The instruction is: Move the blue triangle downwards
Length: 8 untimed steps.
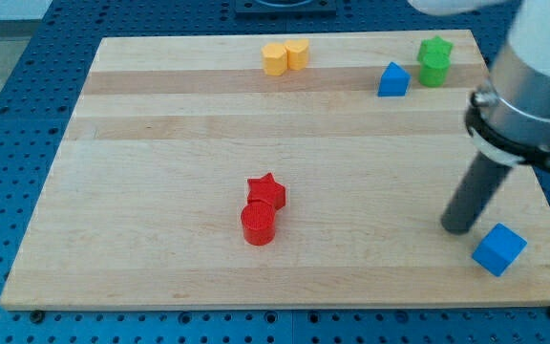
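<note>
The blue triangle (392, 80) sits near the view's top right on the wooden board (160, 143), just left of two green blocks (434, 60), one a star and one a cylinder, that touch each other. My tip (458, 227) rests on the board at the lower right, far below the blue triangle. A blue cube (498, 249) lies just right of and below my tip, close to it; I cannot tell if they touch.
Two yellow blocks (285, 56) touch each other at the top centre. A red star (266, 191) and a red cylinder (258, 224) touch each other at the lower centre. The board's bottom edge runs just below the blue cube.
</note>
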Motion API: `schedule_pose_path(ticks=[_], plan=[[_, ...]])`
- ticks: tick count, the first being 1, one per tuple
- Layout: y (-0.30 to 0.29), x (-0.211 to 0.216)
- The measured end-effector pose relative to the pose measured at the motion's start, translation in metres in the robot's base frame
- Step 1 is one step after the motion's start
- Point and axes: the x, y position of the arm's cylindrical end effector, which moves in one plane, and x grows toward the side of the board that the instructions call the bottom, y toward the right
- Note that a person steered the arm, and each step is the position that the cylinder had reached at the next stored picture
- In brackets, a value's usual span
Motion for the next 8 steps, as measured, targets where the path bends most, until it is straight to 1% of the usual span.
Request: schedule_pose_path(ticks=[2,4,5,6,7,8], plan=[[-0.059,-0.058],[-0.103,-0.11],[-0.112,-0.155],[-0.111,-0.211],[-0.073,-0.275],[-0.066,-0.283]])
